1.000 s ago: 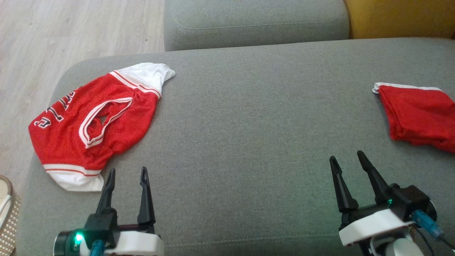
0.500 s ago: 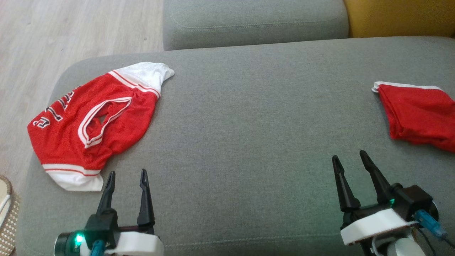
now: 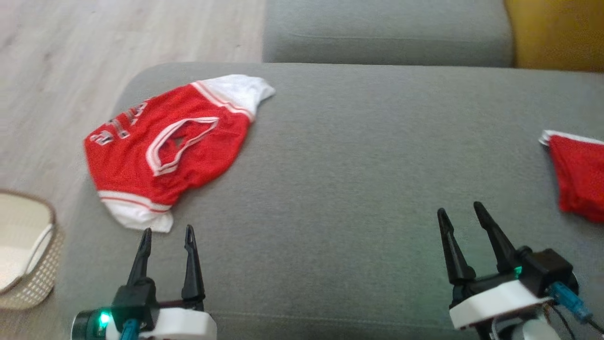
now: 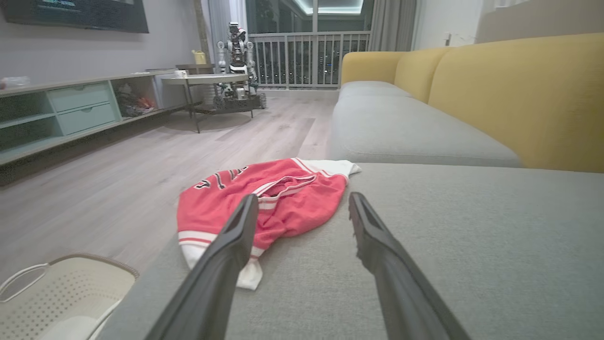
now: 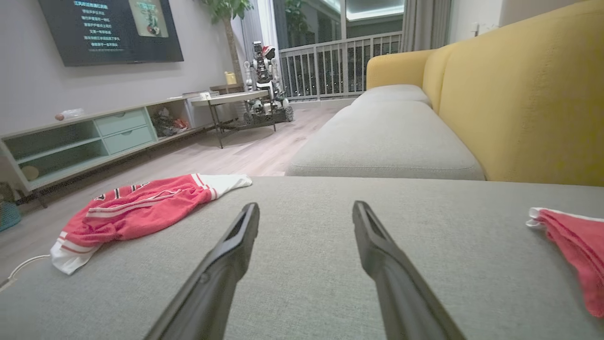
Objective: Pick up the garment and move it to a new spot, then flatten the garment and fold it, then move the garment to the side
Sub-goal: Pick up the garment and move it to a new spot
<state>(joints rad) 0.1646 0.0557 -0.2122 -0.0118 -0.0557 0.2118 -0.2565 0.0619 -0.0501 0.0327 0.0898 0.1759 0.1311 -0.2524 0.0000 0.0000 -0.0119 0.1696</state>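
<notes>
Seat [image 3: 354,156], grey and wide, carried everything of note and ran ahead of both grippers. Jersey [image 3: 170,151], red with white bands, lay crumpled on it ahead of the left gripper [image 3: 167,231] and a little to that gripper's left, near the seat's rounded left edge. Its long axis ran on a slant. The white hem corner was nearest, just beyond the left gripper's fingertips and apart from them. From there the cloth ran away and rightward to the white end farthest off. From the right gripper [image 3: 460,210] the jersey lay well off to the left, across a broad stretch of bare seat. Cloth [image 3: 578,174], also red with a white edge, lay ahead and right of the right gripper, partly cut by the frame. It looked already folded, so I judged the jersey to be the piece to pick up. Basket [image 3: 28,264], pale and perforated, stood on the floor left of the left gripper, below seat level. Both grippers hovered low over the seat, jaws spread wide, nothing between the fingers, nothing touched. Judgement: the left arm was much the nearer. A short reach forward and slightly left would meet the hem corner first. The right arm would have to cross the seat to take the far white end.
</notes>
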